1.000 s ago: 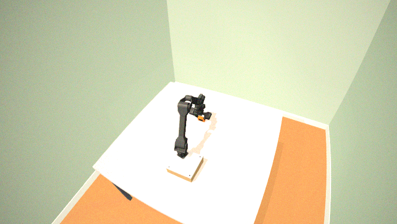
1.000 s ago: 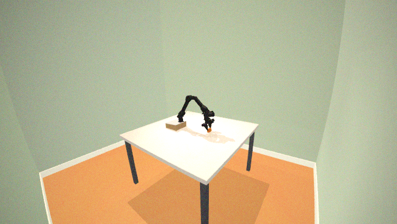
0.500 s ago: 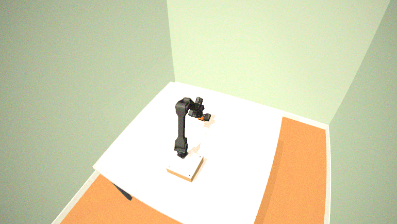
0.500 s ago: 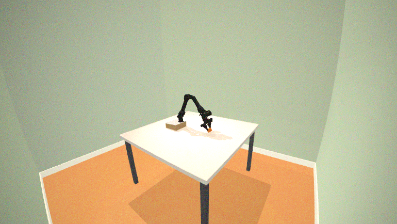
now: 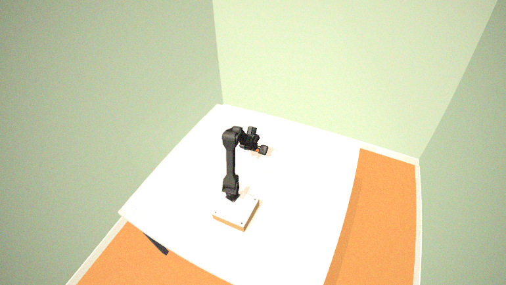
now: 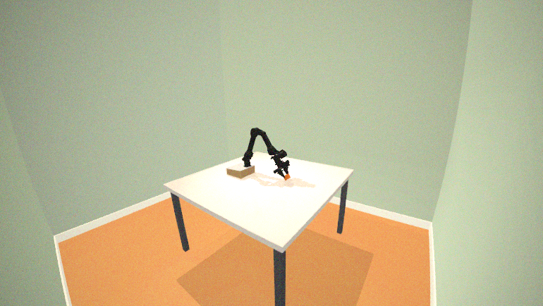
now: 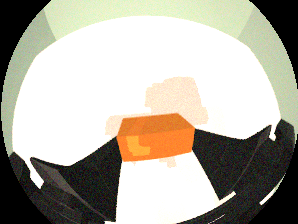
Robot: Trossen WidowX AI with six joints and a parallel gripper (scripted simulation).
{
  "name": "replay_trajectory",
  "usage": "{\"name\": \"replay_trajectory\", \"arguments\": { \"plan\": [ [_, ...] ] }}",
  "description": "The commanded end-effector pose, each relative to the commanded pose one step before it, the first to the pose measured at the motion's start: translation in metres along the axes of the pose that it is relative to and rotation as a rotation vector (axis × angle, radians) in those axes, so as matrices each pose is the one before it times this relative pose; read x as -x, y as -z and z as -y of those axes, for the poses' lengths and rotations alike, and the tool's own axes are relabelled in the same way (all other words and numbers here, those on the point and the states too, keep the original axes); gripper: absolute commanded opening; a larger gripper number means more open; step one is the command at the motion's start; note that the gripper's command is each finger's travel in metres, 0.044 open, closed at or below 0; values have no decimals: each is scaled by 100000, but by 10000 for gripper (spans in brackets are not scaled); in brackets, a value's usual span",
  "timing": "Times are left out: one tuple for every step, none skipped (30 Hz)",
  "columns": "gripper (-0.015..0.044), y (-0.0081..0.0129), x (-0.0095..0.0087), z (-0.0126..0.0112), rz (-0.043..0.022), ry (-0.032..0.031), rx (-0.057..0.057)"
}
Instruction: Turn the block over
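The orange block [image 5: 257, 150] [image 6: 287, 177] [image 7: 156, 145] is held tilted between the two black fingers of my gripper [image 5: 259, 150] [image 6: 285, 176] [image 7: 155, 136]. The gripper is shut on it and slants down and away from the arm's base. In the wrist view one long face is lit with a yellow patch of light and another is darker orange. No marking shows on the faces in view, so the marked side is hidden. The block is low over the white table [image 5: 301, 212] [image 6: 228, 197] [image 7: 75, 80]; whether an edge touches it cannot be told.
The arm stands on a box-shaped base [image 5: 235, 212] [image 6: 240, 172] with a white top and brown sides. The arm's shadow falls on the table around the block. The table's edges drop to an orange floor [image 5: 386, 212] [image 6: 121, 258], and pale green walls stand behind.
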State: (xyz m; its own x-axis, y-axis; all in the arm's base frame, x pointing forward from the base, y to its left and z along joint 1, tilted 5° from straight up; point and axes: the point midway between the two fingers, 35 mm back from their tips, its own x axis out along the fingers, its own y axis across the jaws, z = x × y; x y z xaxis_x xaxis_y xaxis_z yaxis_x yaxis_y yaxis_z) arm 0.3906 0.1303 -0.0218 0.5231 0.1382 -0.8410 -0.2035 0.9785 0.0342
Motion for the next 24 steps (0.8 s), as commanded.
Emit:
{"name": "replay_trajectory", "arguments": {
  "plan": [
    [0,110,-863,16,4166,597,-158],
    [0,31,-261,-21,1506,23,62],
    [0,38,-248,-21,1505,23,56],
    [0,44,-234,-20,1504,22,51],
    [0,50,-221,-19,1503,21,45],
    [0,62,-212,-11,1475,2,54],
    [0,67,-198,-10,1475,2,50],
    [0,72,-184,-9,1474,2,45],
    [0,76,-169,-8,1473,2,40],
    [0,80,-155,-7,1472,3,36],
    [0,83,-141,-6,1471,3,31],
    [0,85,-126,-5,1470,3,26],
    [0,87,-112,-4,1469,3,21],
    [0,89,-98,-3,1468,3,16],
    [0,90,-83,-2,1467,3,12],
    [0,96,-69,8,1449,6,-44],
    [0,94,-55,6,1455,5,-29],
    [0,91,-40,5,1458,4,-21],
    [0,90,-26,6,1457,4,-26],
    [0,89,-12,7,1456,4,-30],
    [0,86,2,8,1456,4,-31],
    [0,83,15,8,1458,4,-29],
    [0,80,29,9,1457,4,-34],
    [0,77,42,10,1456,4,-38]
  ]
}}
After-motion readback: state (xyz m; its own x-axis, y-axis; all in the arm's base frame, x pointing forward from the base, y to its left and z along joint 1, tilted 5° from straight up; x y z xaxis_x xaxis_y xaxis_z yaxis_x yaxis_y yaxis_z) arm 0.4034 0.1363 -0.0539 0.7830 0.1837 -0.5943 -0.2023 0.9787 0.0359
